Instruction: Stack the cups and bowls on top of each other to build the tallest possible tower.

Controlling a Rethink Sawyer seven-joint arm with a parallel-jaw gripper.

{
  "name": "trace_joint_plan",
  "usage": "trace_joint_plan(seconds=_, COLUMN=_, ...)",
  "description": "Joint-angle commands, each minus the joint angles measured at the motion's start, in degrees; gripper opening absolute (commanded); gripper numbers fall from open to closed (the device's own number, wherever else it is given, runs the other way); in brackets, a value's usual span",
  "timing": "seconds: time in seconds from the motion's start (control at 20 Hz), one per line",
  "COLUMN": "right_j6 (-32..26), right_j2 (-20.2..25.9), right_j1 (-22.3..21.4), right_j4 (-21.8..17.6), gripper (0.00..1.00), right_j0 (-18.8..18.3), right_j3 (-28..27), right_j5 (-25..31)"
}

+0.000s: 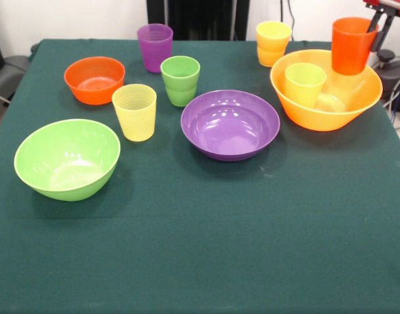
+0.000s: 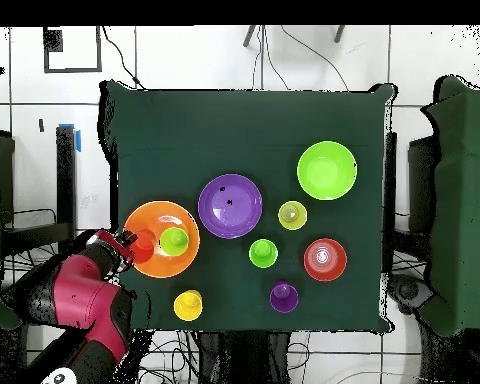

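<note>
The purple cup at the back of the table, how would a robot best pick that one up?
Probably from straight above, one finger inside and one outside the rim. The purple cup stands upright with its mouth open and nothing in it. Its nearest neighbours, the green cup and the orange bowl, stand apart from it, so the rim's far side looks free.

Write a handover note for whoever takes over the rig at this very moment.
Claw: shut on the orange plastic cup, held over the far rim of the large yellow-orange plastic bowl.
Inside that bowl: a lime green plastic cup, upright.
Loose on the green tablecloth: wide purple bowl, deep lime green bowl, small orange bowl, purple cup, green cup, pale yellow cup, yellow-orange cup.
Done: one cup in the base bowl.
Left: everything else remains unstacked.
</note>
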Motion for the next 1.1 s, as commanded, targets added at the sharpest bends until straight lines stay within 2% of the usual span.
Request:
trace_joint_plan(seconds=0.05, right_j6=13.35, right_j2=5.77, right_j1=4.23, right_j4=1.96, gripper=0.00, right_j0=0.73, right_j3=-2.66, right_j5=0.01)
trace_joint_plan(seconds=1.1, right_j6=12.89, right_j2=6.61, right_j1=4.40, right_j4=3.35, gripper=0.00, right_j0=0.83, right_j3=-2.53, right_j5=-0.82)
